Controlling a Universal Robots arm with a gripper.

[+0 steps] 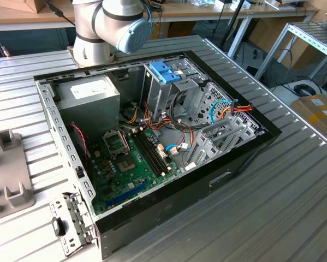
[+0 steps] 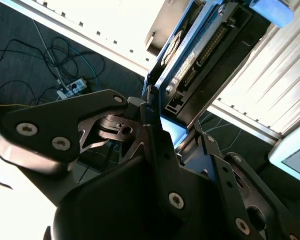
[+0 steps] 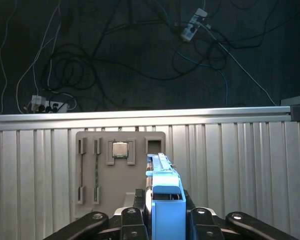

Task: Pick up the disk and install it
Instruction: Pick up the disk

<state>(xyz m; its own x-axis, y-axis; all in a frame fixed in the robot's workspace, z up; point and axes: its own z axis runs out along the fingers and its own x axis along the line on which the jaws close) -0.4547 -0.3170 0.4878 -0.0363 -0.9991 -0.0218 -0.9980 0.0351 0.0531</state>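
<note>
In both wrist views the disk (image 3: 165, 186) sits between the black fingers (image 3: 132, 216) of my gripper (image 3: 166, 215), which is shut on it. In the first wrist view it stands edge-on, its blue plastic carrier frame towards the camera, above the ribbed metal table. In the second wrist view the disk (image 2: 190, 60) shows its connector end, a white label strip and blue edging, rising out of the gripper (image 2: 177, 135).
The open computer case (image 1: 245, 147) lies on the table with a metal drive cage under a blue handle (image 1: 164, 71), a grey power-supply box (image 1: 89, 93) and the motherboard (image 1: 130, 158). A grey fixture plate (image 3: 89, 170) carries a processor chip (image 3: 119, 149). The arm's base (image 1: 106, 27) stands behind the case.
</note>
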